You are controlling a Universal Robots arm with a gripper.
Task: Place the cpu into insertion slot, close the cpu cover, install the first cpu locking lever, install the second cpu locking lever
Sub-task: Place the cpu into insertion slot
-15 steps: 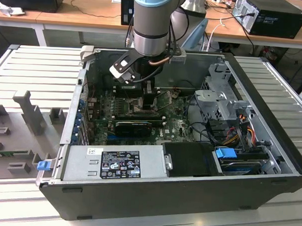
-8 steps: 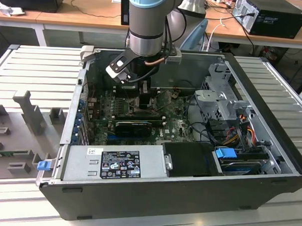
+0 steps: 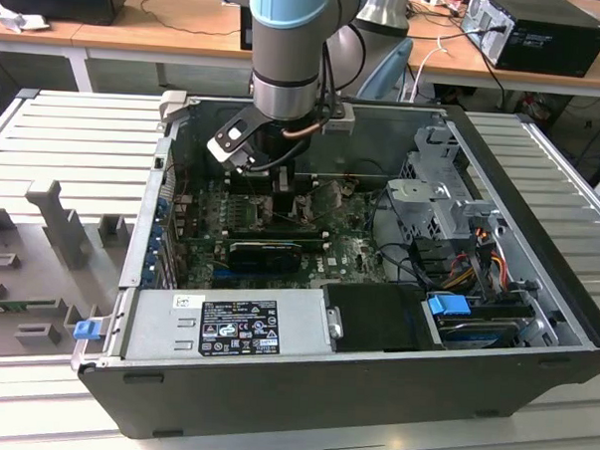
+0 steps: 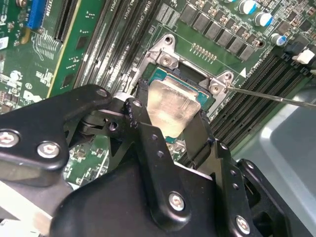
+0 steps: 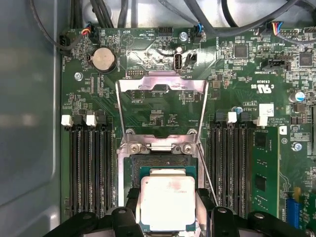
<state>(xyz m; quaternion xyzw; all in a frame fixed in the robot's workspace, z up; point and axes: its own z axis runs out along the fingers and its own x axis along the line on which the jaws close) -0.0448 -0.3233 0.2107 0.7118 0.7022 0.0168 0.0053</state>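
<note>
Gripper [image 5: 168, 211] clamped on cpu [image 5: 167, 195] at insertion slot [image 5: 148, 162] — cpu cover [image 5: 163, 83] flipped open

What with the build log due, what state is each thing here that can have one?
cpu: gripped over the insertion slot; seating unclear.
insertion slot: uncovered.
cpu cover: swung open.
locking lever: unlatched.
gripper: shut on the cpu.
computer case: side open.
</note>
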